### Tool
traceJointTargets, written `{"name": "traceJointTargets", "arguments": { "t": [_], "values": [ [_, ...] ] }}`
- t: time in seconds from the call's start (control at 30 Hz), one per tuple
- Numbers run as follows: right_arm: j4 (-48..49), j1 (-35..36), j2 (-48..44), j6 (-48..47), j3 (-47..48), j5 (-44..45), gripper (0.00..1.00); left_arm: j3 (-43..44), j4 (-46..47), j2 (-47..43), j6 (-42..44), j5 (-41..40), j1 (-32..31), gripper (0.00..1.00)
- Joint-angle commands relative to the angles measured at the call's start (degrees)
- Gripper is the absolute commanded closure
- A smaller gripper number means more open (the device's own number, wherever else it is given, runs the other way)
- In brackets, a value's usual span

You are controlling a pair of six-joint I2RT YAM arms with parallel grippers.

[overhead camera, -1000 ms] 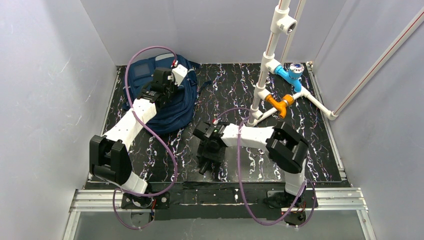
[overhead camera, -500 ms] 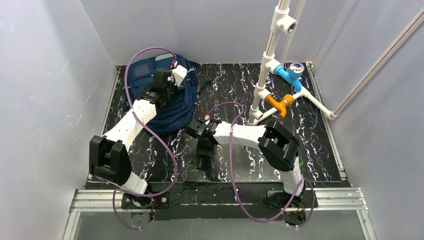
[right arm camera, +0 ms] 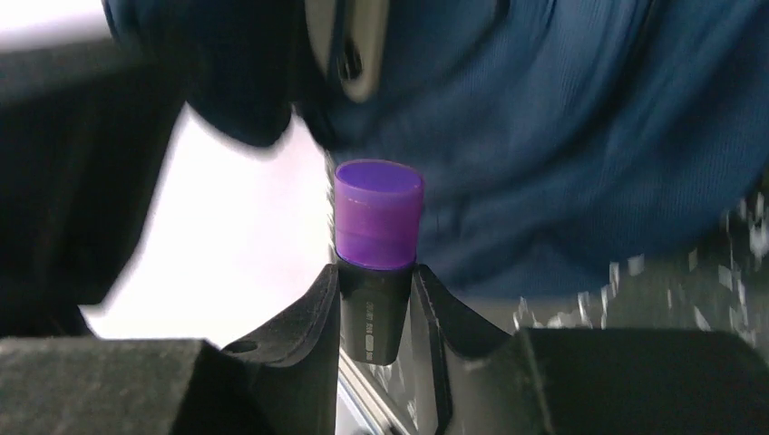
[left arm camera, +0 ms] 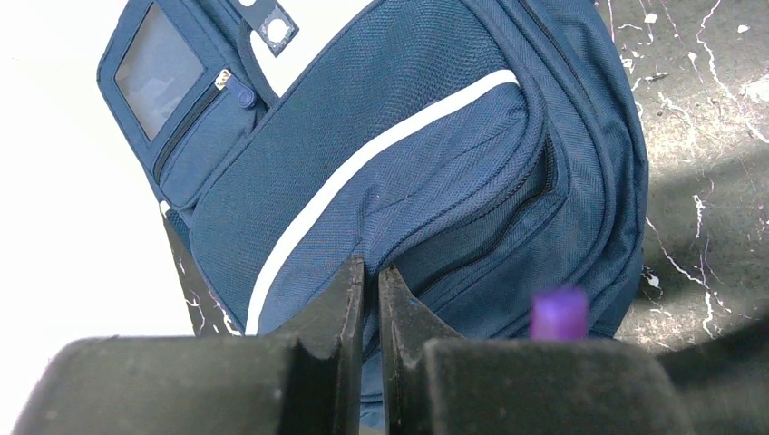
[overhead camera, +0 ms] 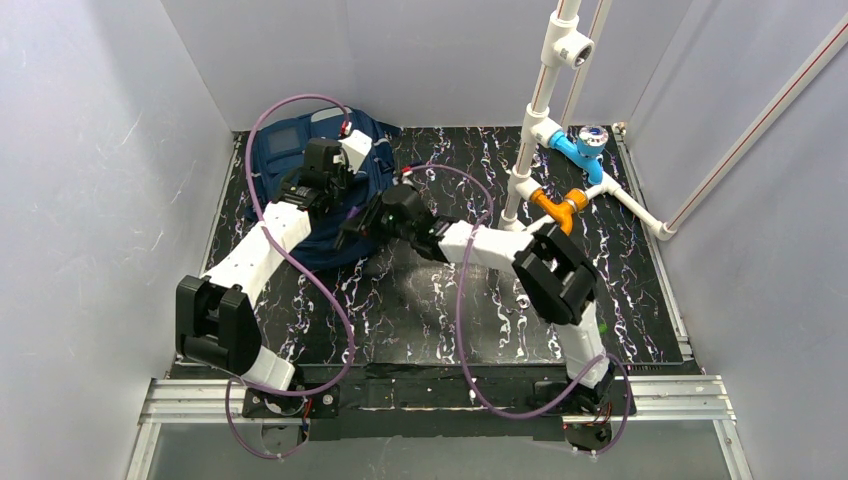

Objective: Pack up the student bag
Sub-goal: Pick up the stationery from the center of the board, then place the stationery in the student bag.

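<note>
The student bag [overhead camera: 285, 140], navy blue with a white stripe, lies at the back left of the black marbled mat. My left gripper [overhead camera: 305, 188] sits on top of it; in the left wrist view its jaws [left arm camera: 372, 276] are shut on a fold of the bag's [left arm camera: 408, 136] fabric beside a dark zip opening. My right gripper [overhead camera: 358, 226] hangs at the bag's right edge. It is shut on a black marker with a purple cap [right arm camera: 378, 213], which points at the blue fabric [right arm camera: 562, 136]. That purple cap [left arm camera: 559, 313] also shows in the left wrist view.
A white pipe frame [overhead camera: 528, 150] with a blue fitting [overhead camera: 580, 148] and an orange fitting [overhead camera: 558, 208] stands at the back right. Purple cables loop over both arms. Grey walls close in the mat on three sides.
My right gripper closed on the marker near the mat's front middle and carried it back and left to the bag's edge. The left gripper stayed on the bag.
</note>
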Motion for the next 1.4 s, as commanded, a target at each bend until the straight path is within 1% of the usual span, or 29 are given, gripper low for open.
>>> {"name": "traceJointTargets", "arguments": {
  "t": [0.0, 0.07, 0.13, 0.2, 0.23, 0.3, 0.33, 0.4, 0.47, 0.5, 0.57, 0.63, 0.8, 0.9, 1.0, 1.1, 1.17, 1.2, 1.23, 1.27, 1.3, 1.33, 1.37],
  "values": [
    [12.51, -4.37, 6.79, 5.91, 7.09, -1.95, 0.93, -0.15, 0.53, -6.25, -1.13, -1.17, -0.06, 1.00],
    [11.75, -5.08, 9.56, 7.10, 11.11, -1.50, 0.92, -0.21, 0.49, -6.34, -0.90, -0.70, -0.07, 1.00],
    [9.06, -5.62, 11.88, 8.97, 14.74, -1.21, 0.88, -0.25, 0.58, -6.38, -0.88, -0.30, -0.03, 1.00],
    [10.90, -5.92, 13.33, 10.61, 16.05, 2.52, 0.87, -0.14, 0.64, -6.31, -0.88, 0.15, -0.02, 1.00],
    [10.35, -6.02, 13.96, 11.55, 16.88, 3.87, 0.86, -0.10, 0.55, -6.22, -0.87, 0.25, -0.03, 1.00],
    [9.95, -6.05, 15.74, 12.92, 19.88, 6.12, 0.79, -0.29, 0.65, -6.13, -0.63, 0.26, -0.09, 1.00],
    [10.09, -6.09, 17.10, 13.07, 21.35, 6.32, 0.78, -0.28, 0.70, -6.02, -0.35, 0.22, -0.06, 1.00],
    [8.03, -6.13, 20.58, 13.28, 27.77, 6.80, 0.77, -0.19, 0.54, -5.64, 0.18, 0.18, -0.01, 1.00],
    [6.54, -6.05, 23.32, 13.41, 32.36, 8.13, 0.74, 0.00, 0.53, -5.39, 0.38, 0.12, -0.08, 1.00],
    [5.51, -5.97, 24.30, 12.94, 34.32, 9.17, 0.71, 0.09, 0.53, -5.28, 0.40, 0.09, -0.09, 1.00],
    [1.57, -6.05, 25.58, 11.66, 36.82, 11.62, 0.62, 0.34, 0.53, -5.17, 0.40, 0.08, -0.02, 1.00],
    [0.11, -6.11, 25.61, 11.65, 36.13, 12.56, 0.53, 0.62, 0.53, -5.07, 0.23, 0.17, -0.01, 1.00],
    [-2.09, -6.44, 23.66, 8.60, 32.49, 12.13, 0.39, 0.65, 0.29, -4.74, 0.18, 0.11, -0.01, 1.00],
    [-3.26, -6.57, 22.15, 5.20, 31.08, 10.62, 0.33, 0.45, 0.18, -4.55, 0.01, 0.10, -0.08, 1.00],
    [-5.02, -6.62, 19.32, 0.36, 29.57, 9.67, 0.31, 0.39, 0.01, -4.27, -0.08, -0.13, -0.04, 1.00],
    [-6.89, -6.73, 15.11, -5.97, 27.22, 6.57, 0.29, 0.65, -0.41, -3.98, 0.07, -0.73, -0.07, 1.00],
    [-7.85, -7.21, 12.48, -11.55, 23.49, 1.25, 0.28, 0.89, -0.90, -3.98, 0.13, -1.21, -0.08, 1.00],
    [-9.59, -7.79, 10.27, -20.40, 20.38, -6.51, 0.28, 1.47, -1.85, -3.74, -0.18, -1.69, -0.01, 1.00],
    [-9.29, -7.89, 6.28, -25.27, 12.80, -10.04, 0.28, 2.39, -3.01, -3.18, -0.97, -1.76, -0.09, 1.00],
    [-10.04, -7.89, 2.48, -26.73, 7.02, -10.52, 0.27, 2.80, -3.64, -2.89, -1.49, -1.69, -0.01, 1.00],
    [-13.21, -7.89, 1.34, -26.47, 5.46, -9.87, 0.26, 3.16, -4.16, -2.78, -1.81, -1.67, -0.08, 1.00],
    [-14.07, -7.71, 1.06, -22.70, 3.90, -12.32, 0.26, 3.48, -4.83, -2.66, -2.68, -1.76, -0.04, 1.00],
    [-11.64, -6.83, 0.41, -19.24, 1.78, -12.96, 0.25, 3.66, -5.27, -2.26, -3.05, -1.41, -0.07, 1.00]
  ]
}}
